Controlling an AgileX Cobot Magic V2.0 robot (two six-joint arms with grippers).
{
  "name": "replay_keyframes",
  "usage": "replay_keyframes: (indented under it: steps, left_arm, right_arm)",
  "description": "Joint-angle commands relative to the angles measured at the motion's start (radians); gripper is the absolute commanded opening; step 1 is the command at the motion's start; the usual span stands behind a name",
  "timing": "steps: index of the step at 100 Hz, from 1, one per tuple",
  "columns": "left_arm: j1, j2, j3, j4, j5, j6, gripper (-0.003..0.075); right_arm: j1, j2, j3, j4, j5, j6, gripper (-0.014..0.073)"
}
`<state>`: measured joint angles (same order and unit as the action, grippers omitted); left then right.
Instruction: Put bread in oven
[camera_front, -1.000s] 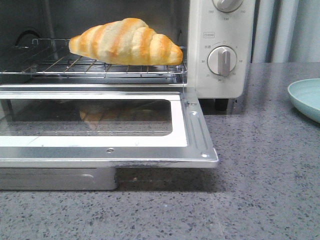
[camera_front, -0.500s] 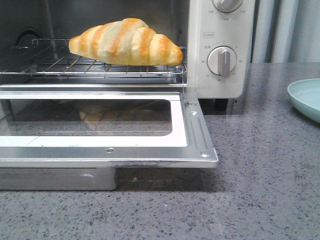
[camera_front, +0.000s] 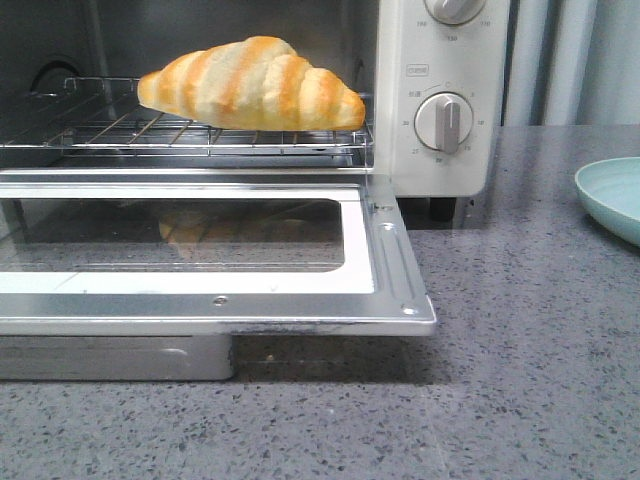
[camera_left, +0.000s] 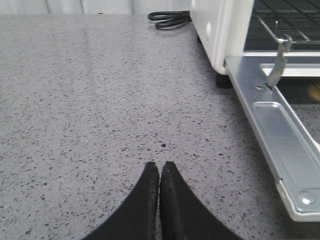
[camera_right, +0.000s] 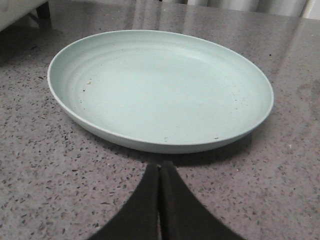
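The bread (camera_front: 250, 84), pale with golden stripes, lies on the wire rack (camera_front: 120, 135) inside the cream-white oven (camera_front: 440, 100). The oven's glass door (camera_front: 200, 250) is dropped open flat toward me. In the left wrist view my left gripper (camera_left: 159, 166) is shut and empty over bare countertop, left of the oven's open door (camera_left: 280, 135). In the right wrist view my right gripper (camera_right: 160, 165) is shut and empty, just short of a pale green plate (camera_right: 160, 87). Neither gripper shows in the front view.
The pale green plate (camera_front: 612, 195) sits on the grey speckled countertop (camera_front: 520, 380) at the right. The open door juts out over the counter's front left. A black power cord (camera_left: 170, 19) lies coiled behind the oven's left side.
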<state>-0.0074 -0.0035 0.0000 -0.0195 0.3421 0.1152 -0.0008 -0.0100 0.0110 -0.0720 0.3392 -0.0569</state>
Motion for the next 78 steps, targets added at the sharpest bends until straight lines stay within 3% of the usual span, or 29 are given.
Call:
replay_keyframes:
  steps: [1, 78]
  left_arm:
    - [-0.006, -0.031, 0.022, -0.022, -0.051, 0.012, -0.0021]
    - [-0.006, -0.031, 0.022, -0.012, -0.057, 0.012, -0.0021]
  right_arm:
    - [-0.007, -0.020, 0.011, 0.010, -0.027, -0.002, -0.0069]
    - [-0.007, -0.020, 0.011, 0.010, -0.027, -0.002, -0.0069]
